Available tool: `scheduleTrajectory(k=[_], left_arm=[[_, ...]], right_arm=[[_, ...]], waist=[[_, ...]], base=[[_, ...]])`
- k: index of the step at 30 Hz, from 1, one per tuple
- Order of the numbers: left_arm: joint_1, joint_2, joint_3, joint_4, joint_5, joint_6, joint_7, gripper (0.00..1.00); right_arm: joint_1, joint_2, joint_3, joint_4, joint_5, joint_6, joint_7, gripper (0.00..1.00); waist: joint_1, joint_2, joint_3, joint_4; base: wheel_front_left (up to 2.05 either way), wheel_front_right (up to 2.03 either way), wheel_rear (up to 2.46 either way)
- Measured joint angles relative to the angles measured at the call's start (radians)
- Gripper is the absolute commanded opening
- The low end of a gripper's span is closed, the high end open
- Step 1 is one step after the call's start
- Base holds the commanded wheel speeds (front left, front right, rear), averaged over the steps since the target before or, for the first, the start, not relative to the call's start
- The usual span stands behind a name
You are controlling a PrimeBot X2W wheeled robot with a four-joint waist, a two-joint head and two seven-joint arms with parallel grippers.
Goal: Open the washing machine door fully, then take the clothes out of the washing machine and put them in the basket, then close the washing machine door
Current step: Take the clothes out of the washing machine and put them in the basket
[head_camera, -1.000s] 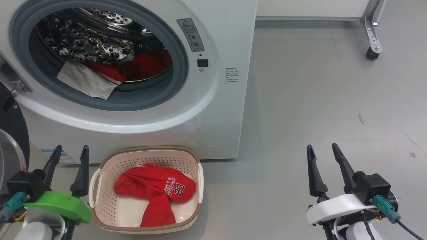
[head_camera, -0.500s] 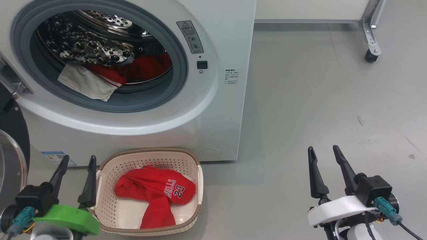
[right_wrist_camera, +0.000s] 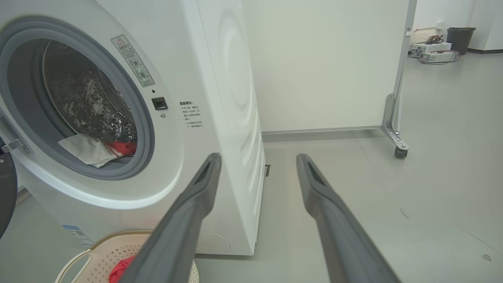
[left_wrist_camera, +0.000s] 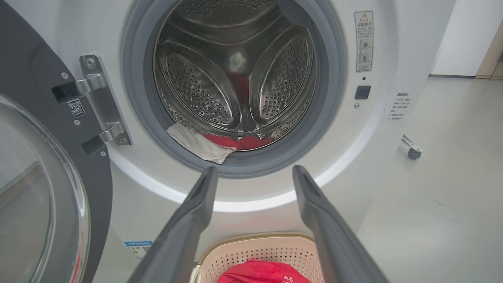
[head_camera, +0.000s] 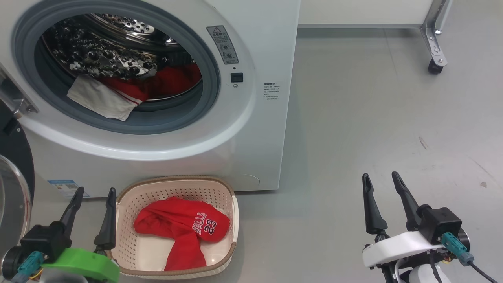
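With the washing machine door (head_camera: 15, 165) swung wide to the left of the washing machine (head_camera: 259, 129), I can look straight into the perforated steel drum (head_camera: 98, 59). One red-and-white garment (head_camera: 118, 92) lies at the front of the drum. Its white panel droops over the grey rubber seal (head_camera: 212, 78) at the lower left of the opening, and the red cloth bunches behind it.

The basket (head_camera: 173, 181) stands on the grey floor (head_camera: 373, 118), tight against the foot of the machine and just below the opening. Inside it the red jersey (head_camera: 180, 228) lies crumpled, the white "BULLS 23" lettering facing up and a long fold trailing toward the near wall.

My left gripper (head_camera: 97, 190) hangs low at the basket's left side. Its jaws are spread as wide as they go and have hold of nothing. The inner finger overlaps the basket's left rim in the head view, and I cannot tell whether it touches. From the left wrist, that gripper (left_wrist_camera: 254, 169) points at the lower lip of the opening, with the door's glass bowl (left_wrist_camera: 47, 157) and its steel hinge (left_wrist_camera: 94, 102) to the left and the basket (left_wrist_camera: 255, 251) below.

My right gripper (head_camera: 380, 175) is well apart from all of it, out over bare floor to the right of the machine. Its jaws are likewise fully apart and empty. Its own camera shows the gripper (right_wrist_camera: 258, 156) aimed past the machine's front right corner (right_wrist_camera: 220, 98). A castor (right_wrist_camera: 400, 152) on a metal frame stands farther back.
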Motion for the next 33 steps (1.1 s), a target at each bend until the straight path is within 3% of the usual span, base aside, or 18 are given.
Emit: scheduleTrajectory(k=[33], left_arm=[[0.026, -0.047, 0.053, -0.03, 0.06, -0.034, 0.0, 1.0]], right_arm=[[0.004, 0.0, 0.003, -0.009, 0.0, 0.006, 0.0, 1.0]], waist=[[0.0, 0.0, 0.019, -0.006]], base=[[0.0, 0.0, 0.0]])
